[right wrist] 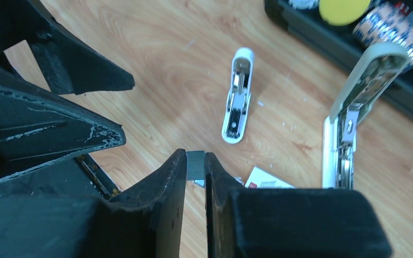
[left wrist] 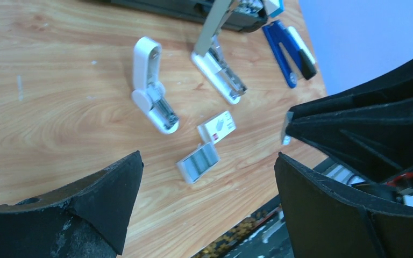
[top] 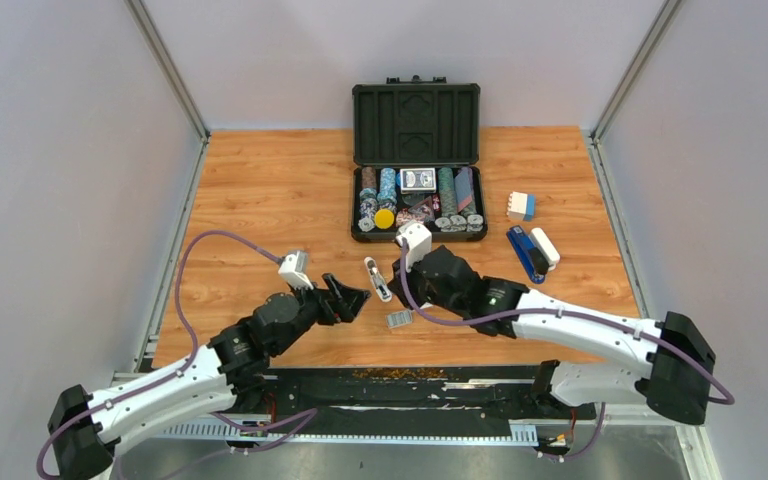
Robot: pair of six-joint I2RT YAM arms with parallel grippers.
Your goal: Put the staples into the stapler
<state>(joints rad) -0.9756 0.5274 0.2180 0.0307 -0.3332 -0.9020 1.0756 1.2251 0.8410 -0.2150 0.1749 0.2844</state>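
Apparently staples (right wrist: 196, 165) between right fingers (right wrist: 164, 185)

Wood-grain table (top: 260, 190), plain grey walls (top: 50, 150), even light

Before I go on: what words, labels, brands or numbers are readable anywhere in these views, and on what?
None is legible in any view.
Staple box sleeve: a red mark and grey print, too blurred to read.
Card deck in the case: patterned face, too small to read.
Chips: edge markings only, too small to read.
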